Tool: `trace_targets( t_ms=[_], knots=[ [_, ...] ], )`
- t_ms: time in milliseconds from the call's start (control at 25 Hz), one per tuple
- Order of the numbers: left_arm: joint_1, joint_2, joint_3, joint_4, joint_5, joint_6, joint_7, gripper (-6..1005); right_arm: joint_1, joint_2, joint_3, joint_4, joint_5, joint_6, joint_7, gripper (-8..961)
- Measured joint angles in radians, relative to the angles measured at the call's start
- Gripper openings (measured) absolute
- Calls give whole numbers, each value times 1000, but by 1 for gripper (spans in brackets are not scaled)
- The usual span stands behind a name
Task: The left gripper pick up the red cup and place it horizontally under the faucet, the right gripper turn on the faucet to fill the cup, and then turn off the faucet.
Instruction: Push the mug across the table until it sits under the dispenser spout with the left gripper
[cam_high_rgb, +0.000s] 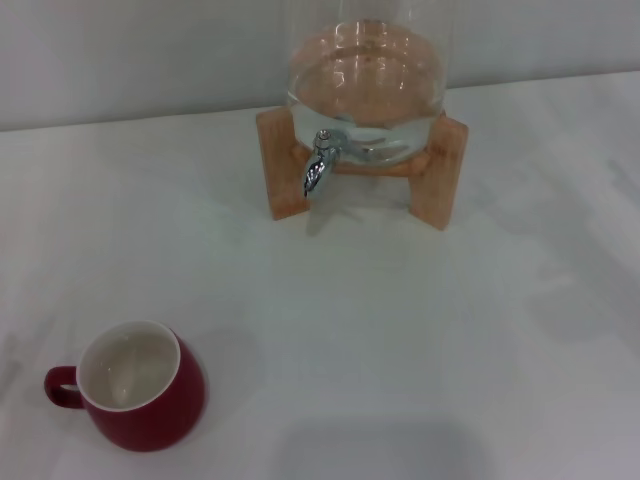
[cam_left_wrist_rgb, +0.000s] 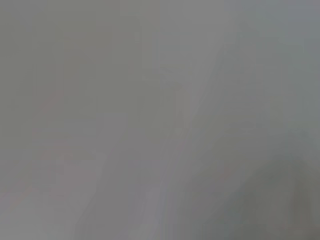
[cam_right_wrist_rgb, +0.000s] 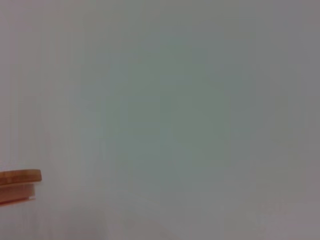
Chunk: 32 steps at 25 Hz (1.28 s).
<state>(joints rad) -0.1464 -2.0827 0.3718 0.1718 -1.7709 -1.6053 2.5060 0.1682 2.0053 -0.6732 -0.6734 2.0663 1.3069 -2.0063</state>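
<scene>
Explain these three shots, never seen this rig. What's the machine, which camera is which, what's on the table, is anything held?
It is a two-armed robot with a hand on each arm; neither hand shows in any picture, so nothing is seen to be held.

The head view looks forward and down from the robot's head. On the white table a red cup stands upright at the near left, untouched, white inside, its handle pointing left. Farther back, a clear glass jar sits on a wooden stand, with a chrome faucet on its front, spout pointing down. Nothing is under the faucet yet.

The left wrist view shows only a blurred grey surface. The right wrist view shows pale surface and, at one edge, a wooden piece; I cannot tell what it belongs to.
</scene>
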Motion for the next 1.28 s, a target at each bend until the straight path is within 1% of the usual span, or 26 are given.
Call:
trace_targets(
  t_ms=[280,600,720,760,1080,1280],
  knots=[
    [2,-2,2,-80,20,-2,75,830,1,1,9,0,3,-2,-1,798],
    [-3,-4,4,-142,90,-5,112,829,11,1,9,0,4,-14,-3,798],
    [1,-4,4,-186,111,-6,160,829,11,0,11,0,4,-14,-3,798],
    [11,-4,4,-207,121,-14,187,829,11,0,11,0,4,-14,-3,798],
    [57,-6,2,-225,126,-69,225,830,13,0,11,0,5,-26,-3,798],
    [68,-7,1,-228,123,-51,234,830,13,0,11,0,6,-27,-3,798]
  ],
)
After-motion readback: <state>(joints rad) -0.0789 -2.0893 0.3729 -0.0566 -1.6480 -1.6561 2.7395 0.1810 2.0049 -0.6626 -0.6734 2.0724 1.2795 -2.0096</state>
